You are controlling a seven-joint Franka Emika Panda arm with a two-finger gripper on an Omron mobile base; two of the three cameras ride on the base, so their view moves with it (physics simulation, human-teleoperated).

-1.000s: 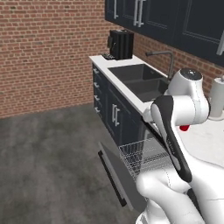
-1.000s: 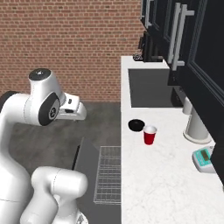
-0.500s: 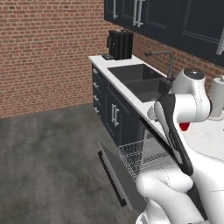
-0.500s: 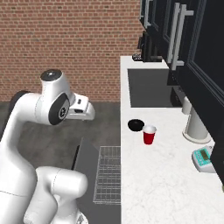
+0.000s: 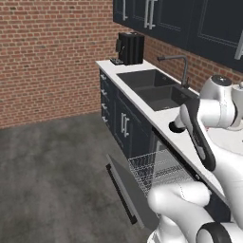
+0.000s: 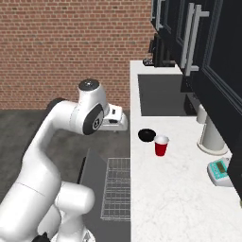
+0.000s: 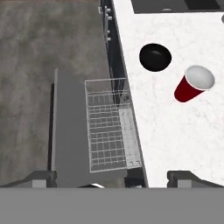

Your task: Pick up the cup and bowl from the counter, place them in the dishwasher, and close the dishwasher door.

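In your left base view the arm's own links cover the counter near the hand, so you cannot find the cup there. In the hand view, the whole wire rack is in view above the gripper.

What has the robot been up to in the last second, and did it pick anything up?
The arm swung toward the counter, carrying the open gripper closer to the black bowl and red cup. It took hold of nothing. The bowl and cup stayed side by side on the counter, and the dishwasher door stayed down with the wire rack pulled out.
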